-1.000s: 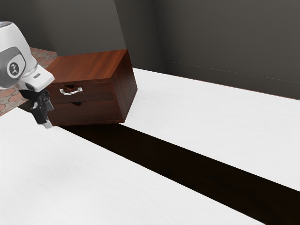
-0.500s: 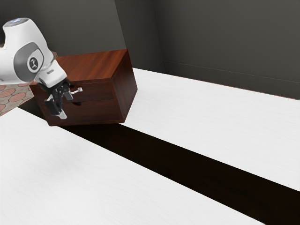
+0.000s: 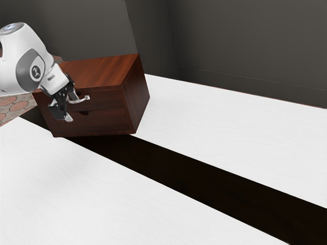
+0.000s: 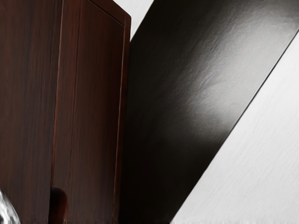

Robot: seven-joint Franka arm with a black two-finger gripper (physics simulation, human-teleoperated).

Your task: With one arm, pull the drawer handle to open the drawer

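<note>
A dark red-brown wooden cabinet (image 3: 104, 92) stands at the exterior view's upper left, with two drawers in its front. The upper drawer (image 3: 104, 98) carries a silver bar handle (image 3: 82, 99) and looks closed, flush with the front. My black gripper (image 3: 65, 108) is right against the handle's left end and hides that end. In the wrist view the cabinet front (image 4: 84, 116) is close before the hand, and a silvery blur of the handle (image 4: 4, 212) sits just beside the hand.
The cabinet rests on a white table (image 3: 230, 122) crossed by a wide dark strip (image 3: 204, 184) that runs from under the cabinet toward the exterior view's lower right. A patterned floor patch (image 3: 13, 107) lies left of the cabinet. Dark walls rise behind.
My hand has swung from below and left of the cabinet up and to the right, onto the upper drawer's handle. The cabinet and drawer have not moved.
</note>
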